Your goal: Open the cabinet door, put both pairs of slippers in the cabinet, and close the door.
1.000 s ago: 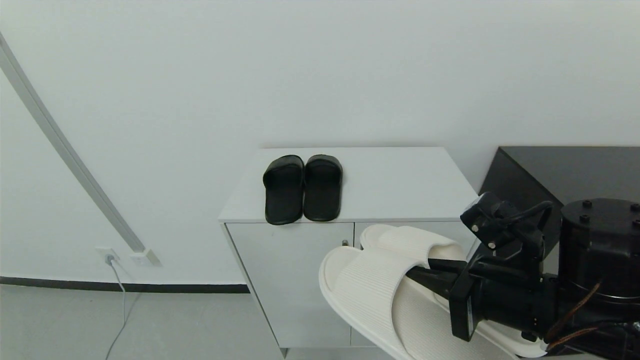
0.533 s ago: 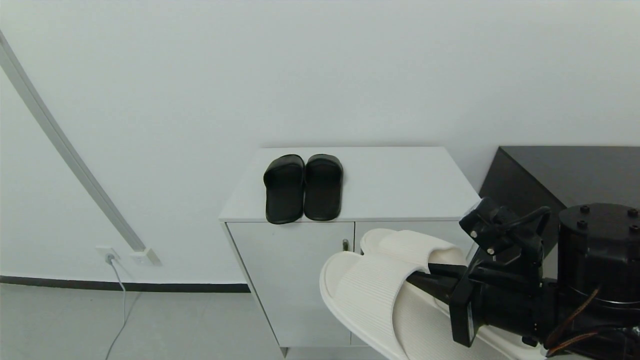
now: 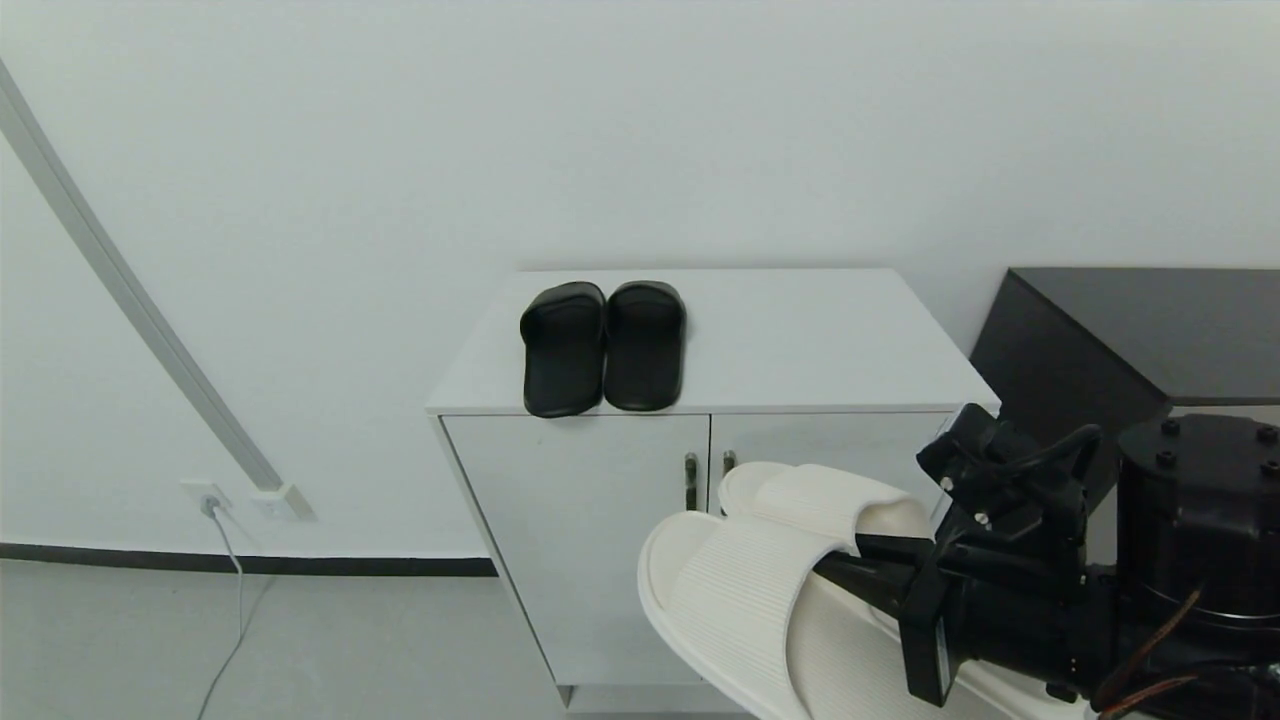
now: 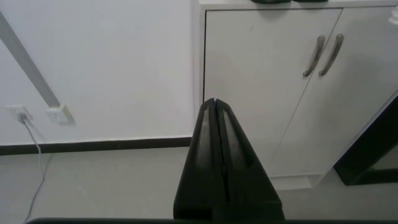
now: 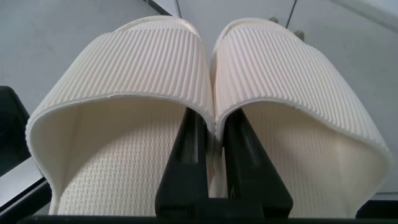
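A pair of black slippers (image 3: 603, 346) lies side by side on top of the white cabinet (image 3: 800, 345), near its front left edge. The cabinet's two doors (image 3: 580, 540) are shut, with two handles (image 3: 690, 480) at the centre seam; the handles (image 4: 324, 55) also show in the left wrist view. My right gripper (image 3: 850, 560) is low at the right, in front of the cabinet, shut on a pair of white slippers (image 3: 760, 590) by their inner edges; in the right wrist view the white slippers (image 5: 205, 106) sit on either side of the fingers (image 5: 193, 162). My left gripper (image 4: 215, 106) is shut and empty, facing the cabinet front.
A dark table (image 3: 1130, 330) stands right of the cabinet. A wall socket with a cable (image 3: 212, 505) and a slanted grey conduit (image 3: 130, 290) are at the left. Open grey floor (image 3: 250, 650) lies left of the cabinet.
The head camera has moved, so the cabinet sits higher and more of its doors and both handles show. The right gripper with the white slippers keeps its place low at the right.
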